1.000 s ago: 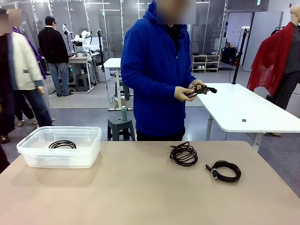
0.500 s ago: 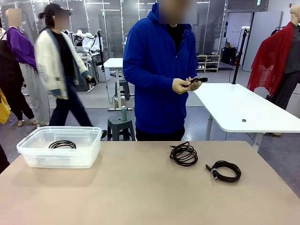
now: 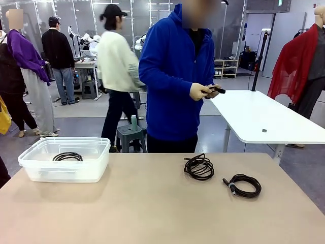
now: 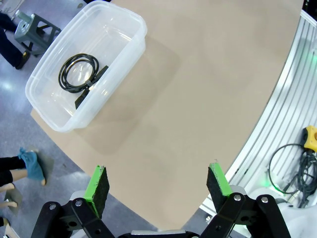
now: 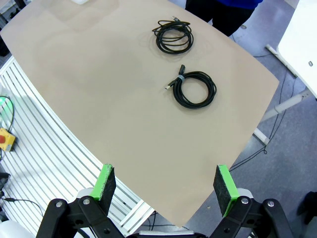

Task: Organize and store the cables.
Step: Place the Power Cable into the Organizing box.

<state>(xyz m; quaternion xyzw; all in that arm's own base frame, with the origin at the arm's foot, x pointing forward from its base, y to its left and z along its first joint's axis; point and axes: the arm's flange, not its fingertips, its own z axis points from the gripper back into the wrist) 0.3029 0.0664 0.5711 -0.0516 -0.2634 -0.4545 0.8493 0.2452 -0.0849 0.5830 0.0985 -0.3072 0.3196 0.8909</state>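
Left tool (image 4: 157, 173) and right tool (image 5: 164, 173) are spread wide, empty.
One cable (image 3: 67, 156) lies in the clear bin (image 3: 30, 163), two cables (image 3: 199, 167) (image 3: 244, 185) lie on the table (image 3: 147, 208), one cable (image 3: 216, 90) is in the person's hands (image 3: 200, 92).

Tabletop (image 3: 152, 213): plain beige, unpatterned. Bin (image 3: 30, 163): clear, colourless plastic. Cable in the bin (image 3: 67, 156), middle cable (image 3: 198, 166) and right cable (image 3: 244, 185): all black, the right one bearing a pale band. Person's hoodie (image 3: 172, 76): solid blue. Left tool (image 4: 158, 181) and right tool (image 5: 165, 181): black, with green pads (image 4: 98, 184).
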